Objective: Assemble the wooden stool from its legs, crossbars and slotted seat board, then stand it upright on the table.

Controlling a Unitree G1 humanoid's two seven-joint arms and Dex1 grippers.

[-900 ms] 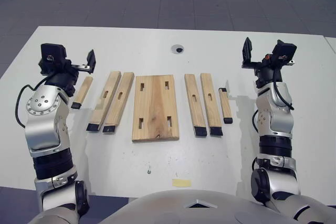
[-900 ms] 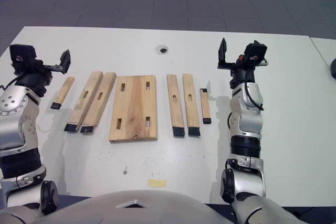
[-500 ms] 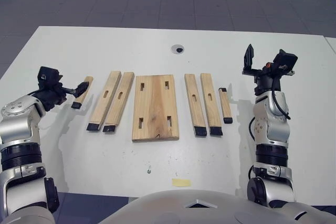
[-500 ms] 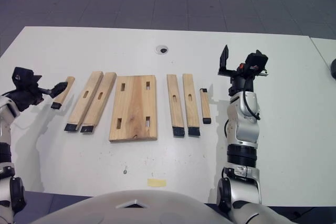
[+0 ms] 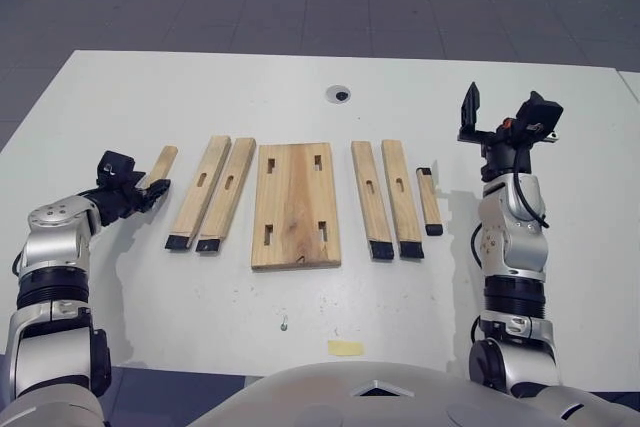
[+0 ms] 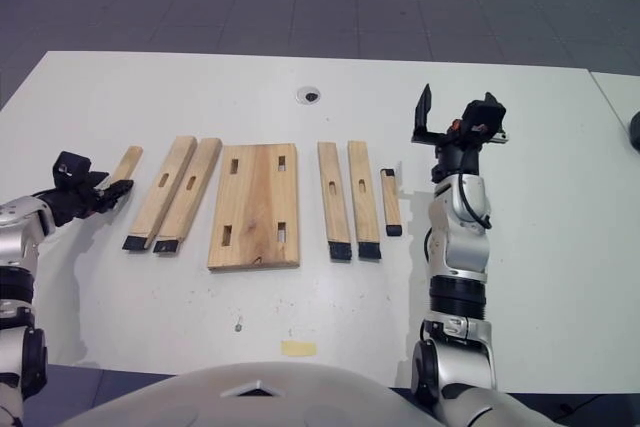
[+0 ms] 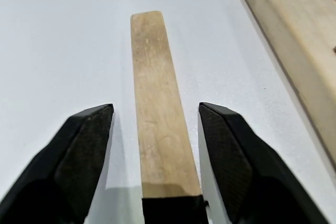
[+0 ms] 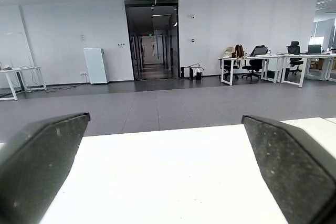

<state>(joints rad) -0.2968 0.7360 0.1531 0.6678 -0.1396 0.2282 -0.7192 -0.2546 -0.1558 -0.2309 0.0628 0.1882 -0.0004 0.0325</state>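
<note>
The table (image 5: pixel 300 87) holds all parts, lying flat. The seat (image 5: pixel 295 207) lies between the two grippers. The left legs (image 5: pixel 212 192) lie just right of the left gripper (image 7: pixel 156 109). The right legs (image 5: pixel 385 197) lie left of the right gripper (image 5: pixel 505 112), which is raised, spread apart and holding nothing. The left crossbar (image 7: pixel 155 77) lies between the closing fingers (image 7: pixel 84 145) of the left gripper. The right crossbar (image 5: pixel 429 202) lies near the right gripper, lower down and to its left.

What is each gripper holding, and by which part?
Nothing is held. The left gripper is closing, straddling the short crossbar near its black end without touching it. The right gripper is open and empty.
</note>
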